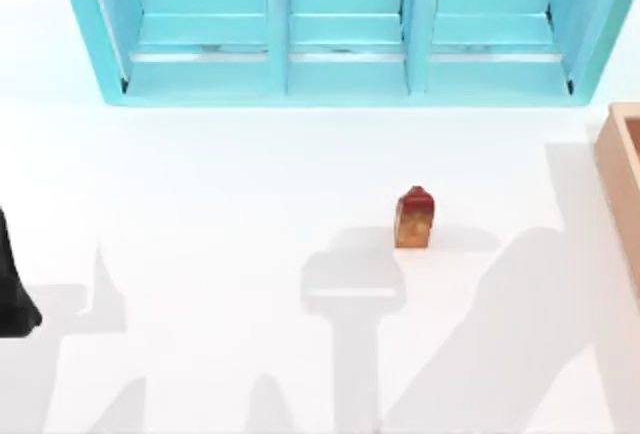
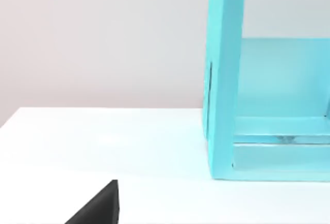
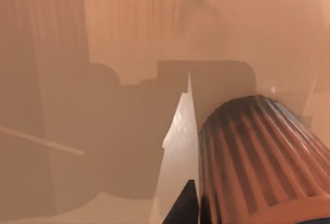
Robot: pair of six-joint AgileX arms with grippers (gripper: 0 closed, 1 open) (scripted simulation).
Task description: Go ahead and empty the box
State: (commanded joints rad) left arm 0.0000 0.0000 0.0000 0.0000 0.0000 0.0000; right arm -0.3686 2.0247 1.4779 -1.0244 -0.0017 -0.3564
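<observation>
The box (image 1: 625, 179) is a tan wooden open-topped container cut off by the table's right edge. In the right wrist view its wooden floor (image 3: 103, 53) lies close below the camera. In it rests a ribbed orange-brown cylinder (image 3: 258, 157) standing upright, with a pale cream wedge-shaped piece (image 3: 178, 146) right beside it. A dark part of my right gripper (image 3: 183, 206) shows between the two, just above them. My left arm (image 1: 10, 294) stays parked at the table's left edge, and a dark corner of its gripper (image 2: 98, 208) shows in the left wrist view.
A small red-orange carton (image 1: 413, 218) stands upright on the white table, right of centre. A big cyan three-compartment cabinet (image 1: 345, 29) spans the back, and its left wall (image 2: 224, 79) shows in the left wrist view. Arm shadows fall across the front of the table.
</observation>
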